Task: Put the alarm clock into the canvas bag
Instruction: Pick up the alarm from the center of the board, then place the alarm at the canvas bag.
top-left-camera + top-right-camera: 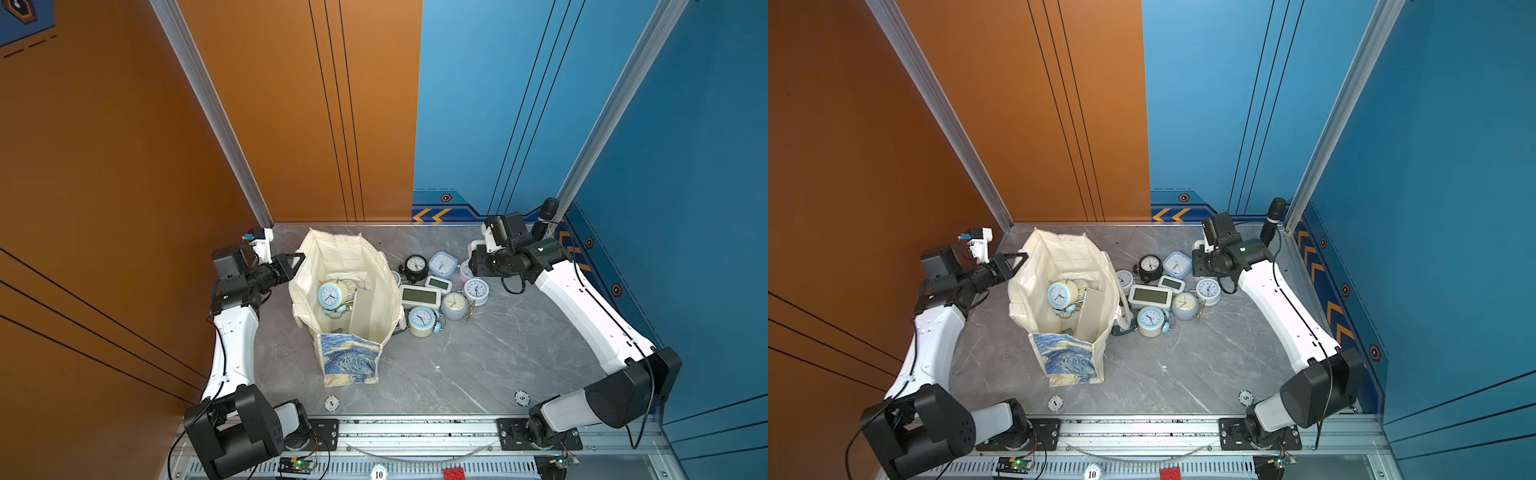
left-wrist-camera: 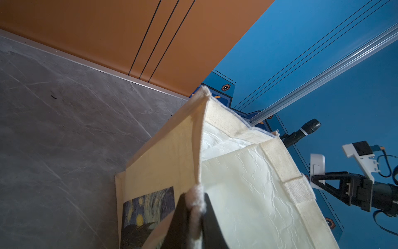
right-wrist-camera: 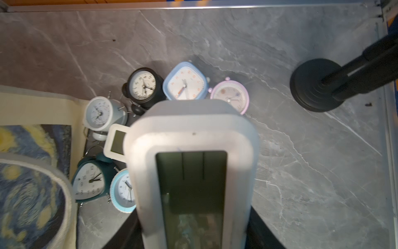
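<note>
First, nearest the front rail: the table (image 1: 478, 365) is a smooth, matte grey slab with marble veining. The canvas bag (image 1: 351, 357) stands upright on it, left of centre, mouth open. Its near end wall carries the blue-and-yellow swirl print; so do the side walls, on coarse cream weave. Both top views show inside it a round blue-faced twin-bell clock (image 1: 330, 295) leaning against a flat cream slab (image 1: 362, 309).

Just beside the bag's right wall lies a cluster of clocks, touching one another:
- a round pale-blue clock (image 1: 422, 319);
- a white rectangular digital clock (image 1: 419, 296);
- a smaller digital unit (image 1: 438, 284);
- a black round clock (image 1: 415, 264);
- a blue rounded-square clock (image 1: 443, 264).

The right wrist view adds a teal clock (image 3: 91, 179) tucked against the bag and a pink round clock (image 3: 230, 97); the top views largely hide both.

The left gripper (image 2: 195, 207) sits at the bag's far left rim, jaws pinched narrow on the frayed hem. The left wrist view alone resolves a crinkled white lining.

The right gripper (image 1: 471, 266) hangs over the cluster's far end, apart from the bag, and clamps the alarm clock (image 3: 193, 140), a white rounded-rectangular plastic case with a dark blank display. This clock is outside the bag.

Farthest back, a black post on a round base (image 3: 312, 86) occupies the far right corner.
</note>
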### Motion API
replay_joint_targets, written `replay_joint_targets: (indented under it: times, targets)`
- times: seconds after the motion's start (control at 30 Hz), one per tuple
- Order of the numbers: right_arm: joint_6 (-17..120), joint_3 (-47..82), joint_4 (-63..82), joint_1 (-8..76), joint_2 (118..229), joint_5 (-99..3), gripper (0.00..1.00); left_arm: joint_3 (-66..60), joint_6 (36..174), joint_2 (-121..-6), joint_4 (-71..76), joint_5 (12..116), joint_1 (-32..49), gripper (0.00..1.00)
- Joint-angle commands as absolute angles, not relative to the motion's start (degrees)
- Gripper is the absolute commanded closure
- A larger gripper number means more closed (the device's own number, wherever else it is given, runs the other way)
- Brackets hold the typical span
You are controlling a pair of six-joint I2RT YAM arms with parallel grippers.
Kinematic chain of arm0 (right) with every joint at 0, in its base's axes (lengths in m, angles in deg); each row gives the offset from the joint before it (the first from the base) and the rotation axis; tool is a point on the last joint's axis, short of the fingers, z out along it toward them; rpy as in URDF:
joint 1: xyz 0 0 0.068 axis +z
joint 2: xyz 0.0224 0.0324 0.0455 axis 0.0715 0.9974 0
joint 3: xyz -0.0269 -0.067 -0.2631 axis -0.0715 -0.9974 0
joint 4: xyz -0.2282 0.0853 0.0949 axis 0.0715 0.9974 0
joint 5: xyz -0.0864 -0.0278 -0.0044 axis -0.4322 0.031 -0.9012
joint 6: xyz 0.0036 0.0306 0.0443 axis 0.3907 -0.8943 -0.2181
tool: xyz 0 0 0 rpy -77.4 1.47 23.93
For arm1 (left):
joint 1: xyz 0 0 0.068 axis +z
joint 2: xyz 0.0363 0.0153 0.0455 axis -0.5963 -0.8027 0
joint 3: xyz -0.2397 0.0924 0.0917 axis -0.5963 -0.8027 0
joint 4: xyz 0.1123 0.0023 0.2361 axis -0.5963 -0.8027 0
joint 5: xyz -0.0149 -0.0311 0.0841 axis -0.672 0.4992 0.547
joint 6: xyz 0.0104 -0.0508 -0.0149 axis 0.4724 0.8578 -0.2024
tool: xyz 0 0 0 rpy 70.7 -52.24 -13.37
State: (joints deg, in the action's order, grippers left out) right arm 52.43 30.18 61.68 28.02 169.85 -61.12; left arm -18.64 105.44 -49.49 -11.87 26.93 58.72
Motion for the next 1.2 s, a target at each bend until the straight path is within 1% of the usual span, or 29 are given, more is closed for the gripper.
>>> replay_joint_targets:
  times: [0.0,0.3,0.37,0.6,0.9,1.17]
  targets:
    - [52.0,33.2,59.0,32.4,168.6,-62.4,0.47,-19.2,105.6,-48.3,-10.3,27.0,59.2,1.0]
    - [53.9,36.3,51.8,43.8,169.5,-63.5,0.49,-19.2,105.7,-48.2,-10.2,26.9,59.1,1.0]
    - [53.9,36.6,50.1,47.6,169.9,-63.5,0.49,-19.2,105.8,-48.3,-10.2,26.7,59.0,1.0]
    - [53.5,40.0,46.7,54.3,173.7,-61.6,0.49,-19.2,105.9,-48.4,-10.1,26.6,59.0,1.0]
    - [53.5,48.5,46.8,59.5,182.6,-60.0,0.49,-19.3,105.8,-48.2,-10.1,26.6,58.6,1.0]
    - [49.3,58.6,50.2,61.9,194.5,-61.6,0.49,-19.3,105.7,-48.1,-10.1,26.6,58.4,1.0]
